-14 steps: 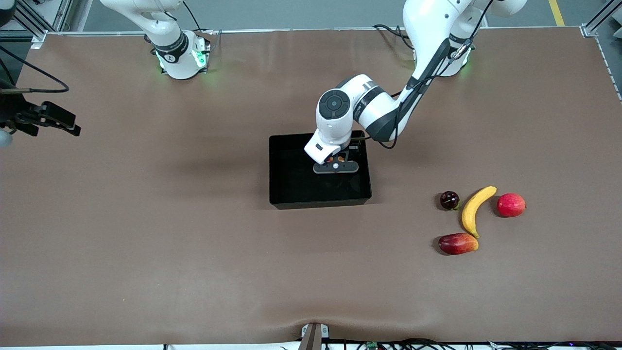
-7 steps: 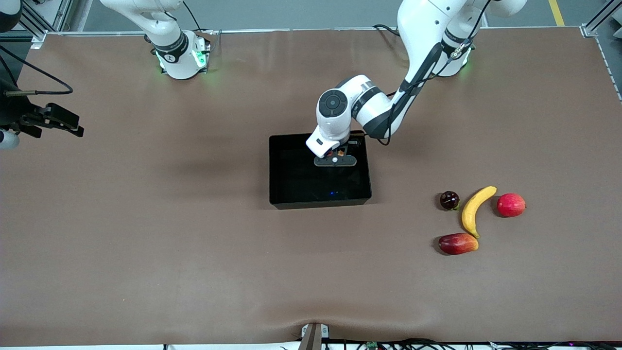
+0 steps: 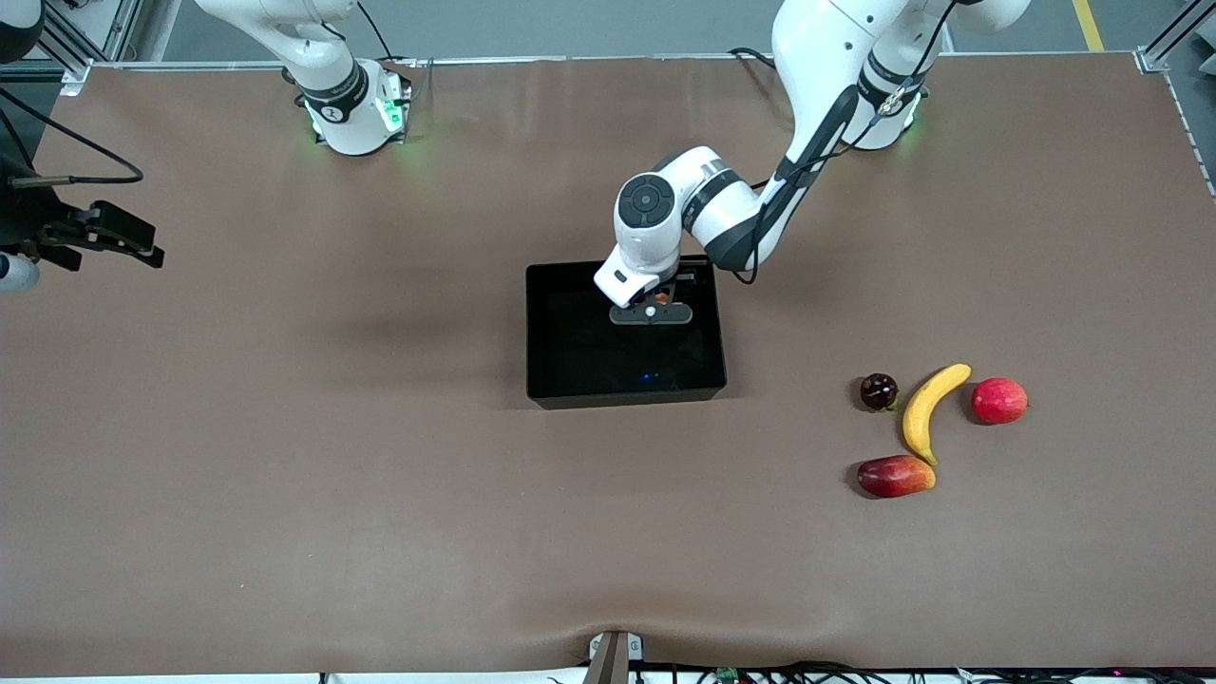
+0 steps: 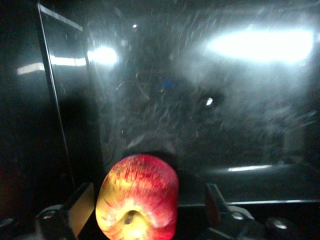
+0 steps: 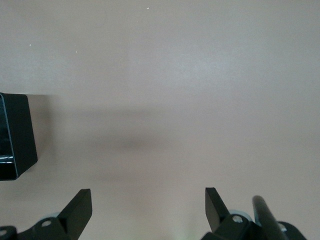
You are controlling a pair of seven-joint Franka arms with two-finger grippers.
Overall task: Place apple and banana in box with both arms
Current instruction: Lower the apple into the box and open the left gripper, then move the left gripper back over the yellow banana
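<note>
While the left gripper (image 3: 652, 311) hangs over the box (image 3: 570, 380), it has drifted toward the wall farthest from the camera since a second ago. Its jaws now stand apart, the apple (image 4: 138, 197) between them with a visible gap on one side, stem dimple turned toward the wrist camera. I'd judge it released, or just about to be, so that half of the job is close to done.

Out at the right arm's end of the bench (image 3: 285, 475), the right gripper (image 3: 114, 233) waits in the air, jaws apart and empty.

Toward the left arm's end the banana (image 3: 929, 409) lies untouched, its long axis running from near the camera away, tilted toward the pink-red fruit (image 3: 998, 400).
</note>
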